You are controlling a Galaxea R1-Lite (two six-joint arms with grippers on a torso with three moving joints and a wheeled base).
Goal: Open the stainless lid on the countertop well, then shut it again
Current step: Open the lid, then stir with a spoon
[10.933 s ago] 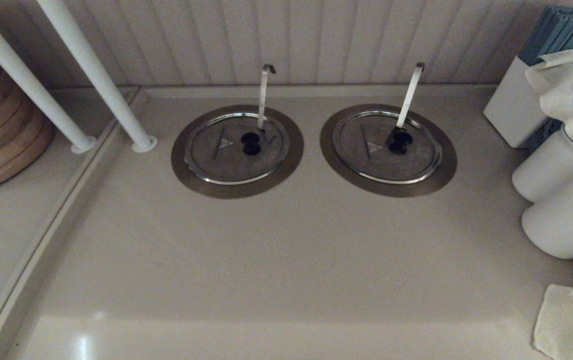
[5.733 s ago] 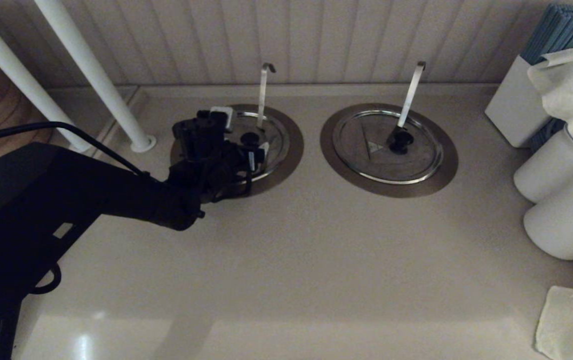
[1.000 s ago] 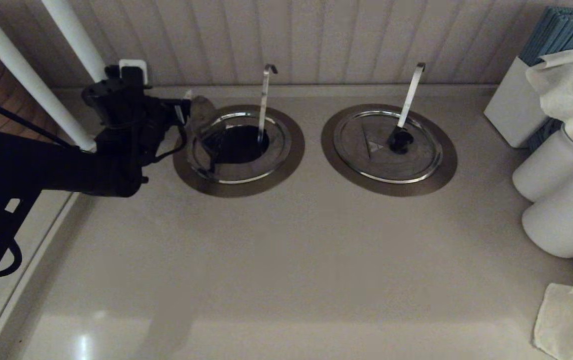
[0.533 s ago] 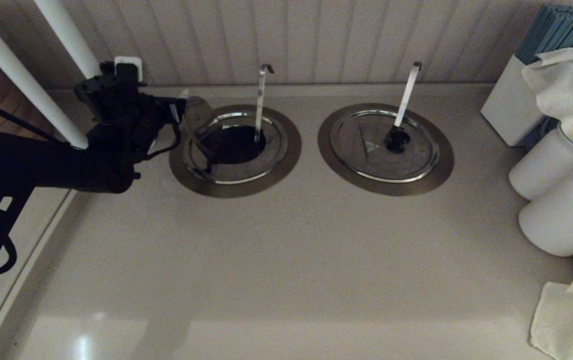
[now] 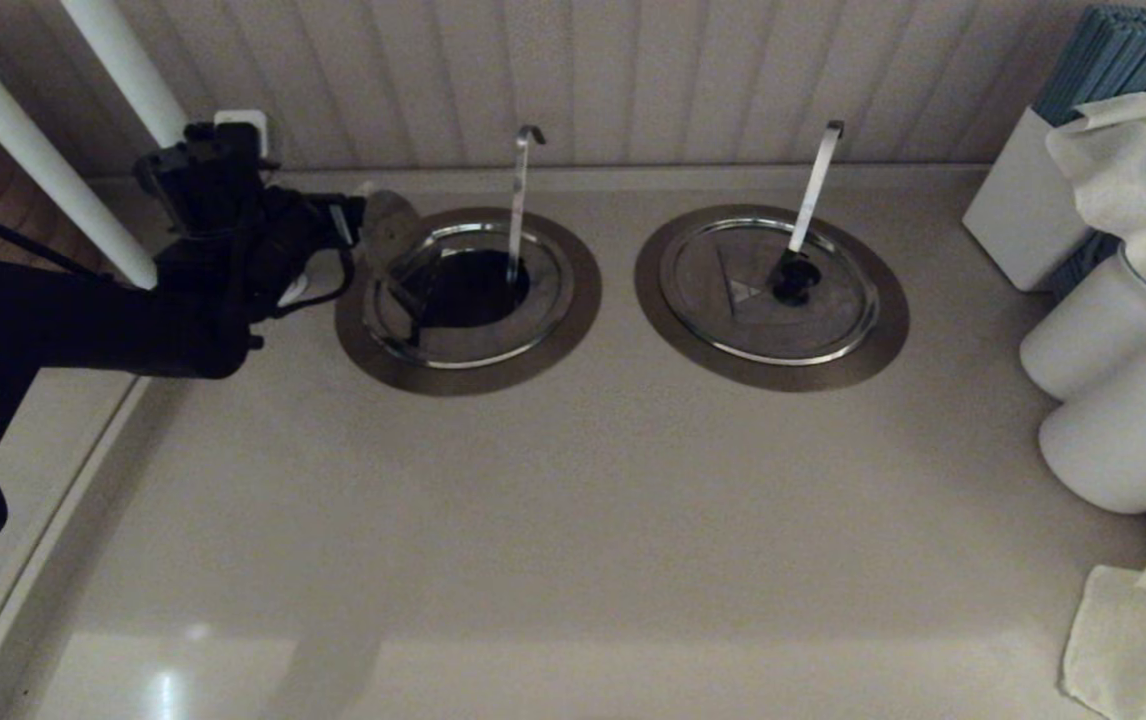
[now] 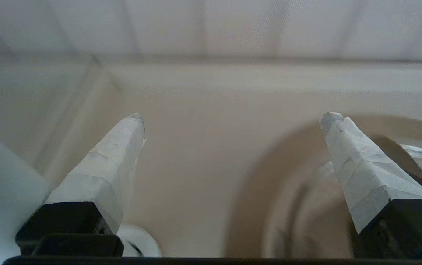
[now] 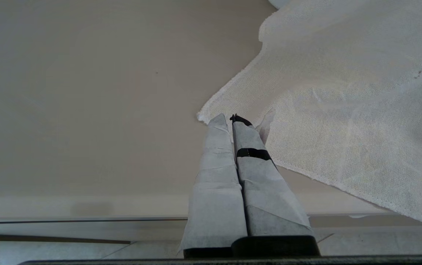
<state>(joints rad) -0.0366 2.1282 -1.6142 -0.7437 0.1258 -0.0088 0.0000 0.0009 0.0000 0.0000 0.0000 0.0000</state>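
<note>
Head view: the left countertop well (image 5: 468, 345) is seen uncovered, its dark opening exposed, with the ladle handle (image 5: 516, 205) standing up out of it. The stainless lid (image 5: 395, 262) is tipped up on edge at the well's left side, leaning over the collar, its lower edge apparently inside the ring; exact contact cannot be told. The left gripper (image 5: 338, 250) is held just beside the lid's left face. In the left wrist view its taped fingers (image 6: 358, 165) are spread wide apart with nothing between them, so the lid is released, not grasped. The right gripper (image 7: 233, 121) is parked low over the countertop edge, fingers pressed together on nothing, next to a white cloth (image 7: 343, 110). The 2nd well (image 5: 771, 295) on the right is covered by its own lid and untouched.

Progress, as judged: the opening half is done; the closing half is left. The lid must be regrasped or pushed down flat onto the collar, with the edge slot lined up around the ladle handle.

Compared with 0.5 s ago and 1.0 s ago: the lid's pose is nearly unchanged, and the left gripper has been drawn slightly back and to the left. 5.7 s ago the gripper was over the knob with the lid flat; 10.9 s ago no arm was in view and both lids were closed.
</note>
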